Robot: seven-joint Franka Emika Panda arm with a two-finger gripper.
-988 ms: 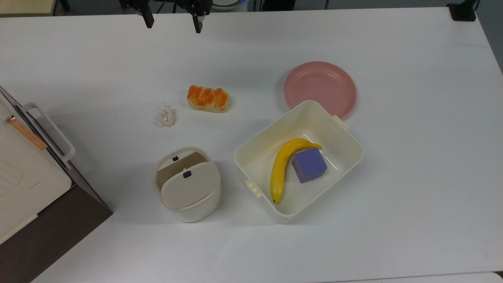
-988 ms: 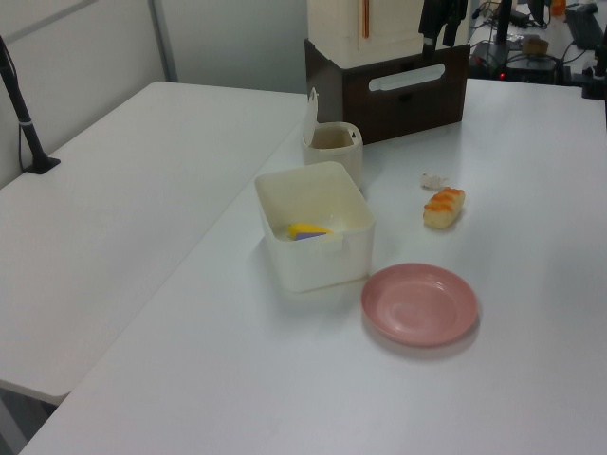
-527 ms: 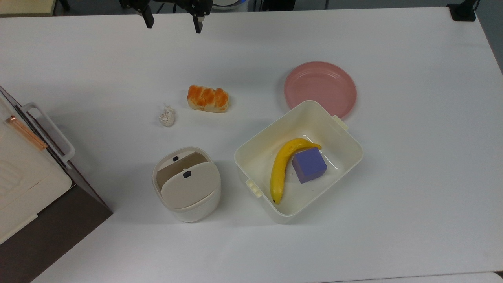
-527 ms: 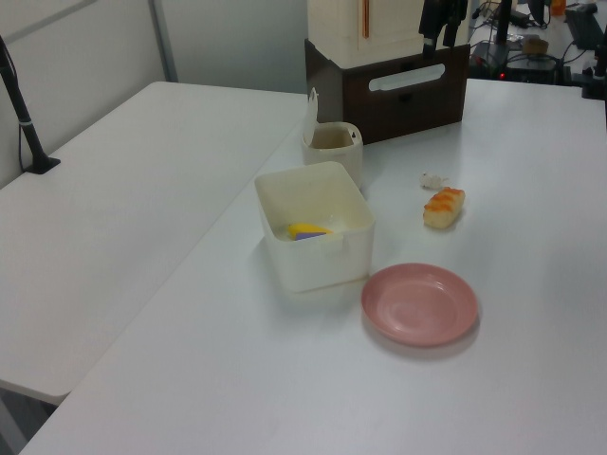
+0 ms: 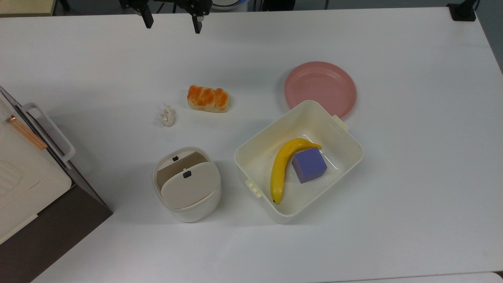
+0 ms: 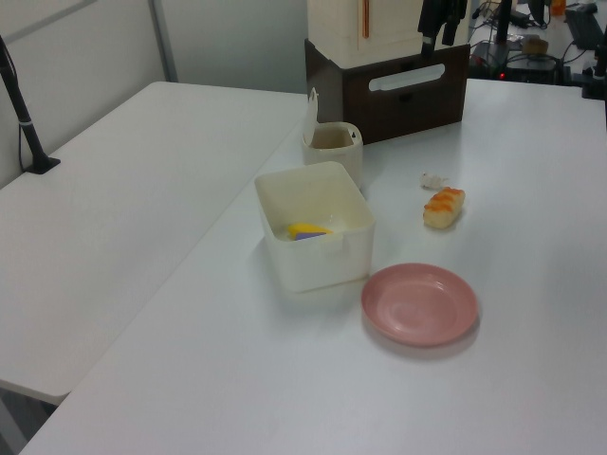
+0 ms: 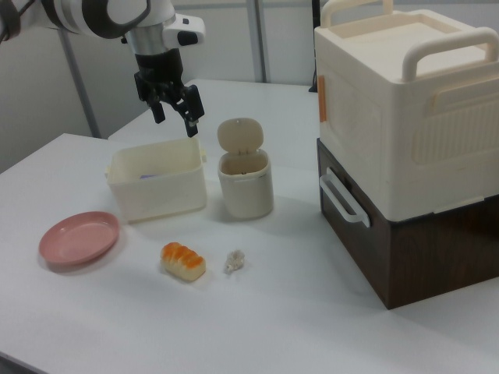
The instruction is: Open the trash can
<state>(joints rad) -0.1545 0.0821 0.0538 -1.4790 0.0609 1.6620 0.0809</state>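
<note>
The trash can [image 5: 187,184] stands upright on the white worktop [image 5: 412,165] with its flat beige lid [image 7: 239,134] swung up on edge, so the mouth faces the ceiling and the inside is exposed; in the right view the raised lid stands at the rim's far side. The can sits between the white-and-brown appliance [image 7: 405,148] at the top view's left and the lidless cream tub [image 5: 298,161] at the top view's right, near both but touching neither. One banana [image 5: 283,167] and one purple cube [image 5: 309,165] lie side by side in the tub. One pink plate [image 5: 320,89] lies flat just beyond the tub's far corner. One bread roll [image 5: 208,98] and one small crumpled white scrap [image 5: 167,116] rest on the bare worktop, near each other and apart from the can. A second white table [image 6: 104,218] adjoins at the left view's left, with grey partition walls [image 6: 228,38] behind. The tool [image 5: 171,20] hangs high above the worktop's edge at the top of the top view, well apart from the can, its two black fingers [image 7: 192,115] spread wide and holding nothing.
</note>
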